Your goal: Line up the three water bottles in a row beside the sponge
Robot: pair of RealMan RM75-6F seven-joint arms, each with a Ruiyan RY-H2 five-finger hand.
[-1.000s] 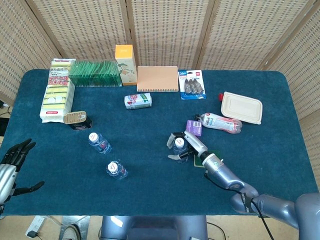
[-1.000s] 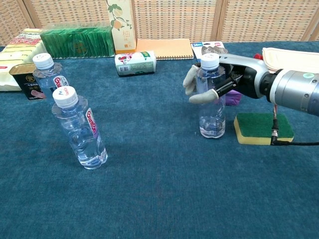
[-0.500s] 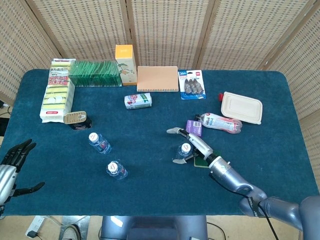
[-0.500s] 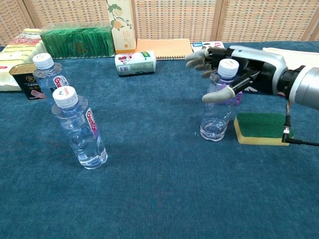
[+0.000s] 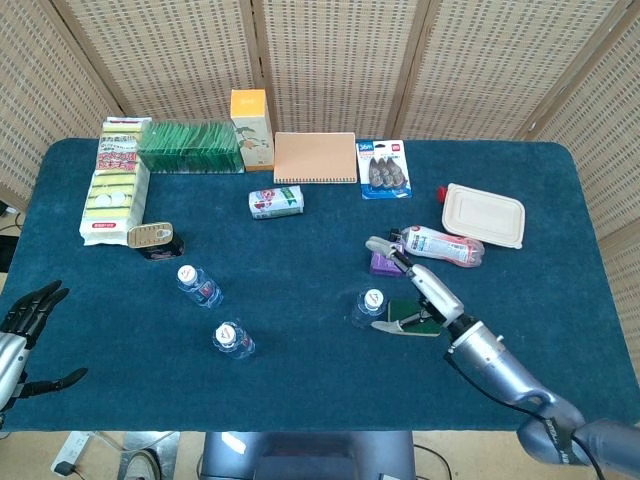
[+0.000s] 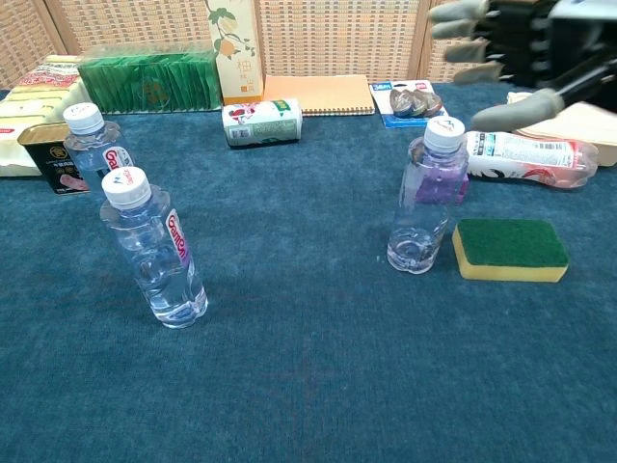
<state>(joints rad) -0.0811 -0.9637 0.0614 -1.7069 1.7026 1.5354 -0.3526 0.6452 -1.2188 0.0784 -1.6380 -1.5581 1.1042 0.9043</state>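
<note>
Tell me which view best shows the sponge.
The chest view: the sponge lies unobstructed, green top and yellow base plain. In the head view the right hand partly covers it, leaving a small green patch.

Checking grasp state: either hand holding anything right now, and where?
Nothing held. Right hand is open to the right of the bottle by the sponge; left hand open too.

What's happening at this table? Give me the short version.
The robot is lining up three water bottles beside the green sponge. One bottle stands upright just left of the sponge, and the right hand is to the right of it with fingers spread, holding nothing. The other two bottles stand on the left side of the table, not yet moved. The left hand is open at the table's near left corner, touching nothing.
</note>
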